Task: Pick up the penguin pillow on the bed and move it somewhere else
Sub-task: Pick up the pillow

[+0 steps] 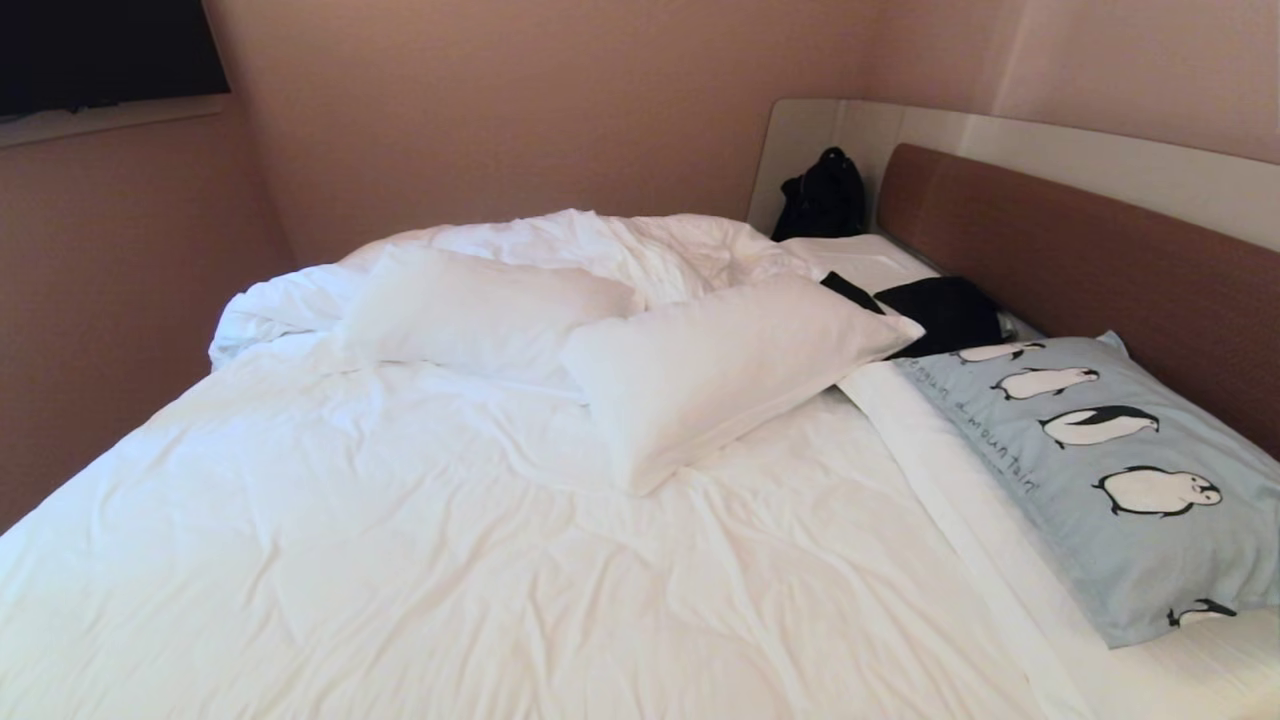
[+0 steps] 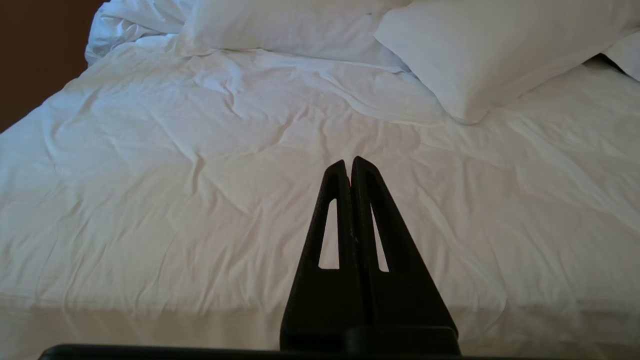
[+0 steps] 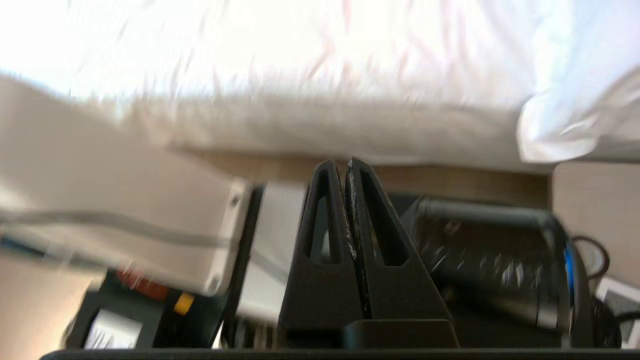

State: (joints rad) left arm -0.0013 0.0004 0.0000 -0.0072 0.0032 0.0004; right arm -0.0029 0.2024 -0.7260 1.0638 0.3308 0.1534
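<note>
- The penguin pillow [image 1: 1100,470] lies at the bed's [image 1: 420,560] right edge, against the headboard [image 1: 1100,260].
- Left gripper [image 2: 350,165] and right gripper [image 3: 345,167] both pressed together, empty, near the bed's edge.

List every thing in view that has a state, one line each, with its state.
penguin pillow: lying flat by the headboard, not gripped.
near white pillow: lying on the duvet, one corner over the black garment.
far white pillow: lying on the duvet.
duvet: spread, bunched at the far end.
left gripper: shut, empty.
right gripper: shut, empty.
</note>
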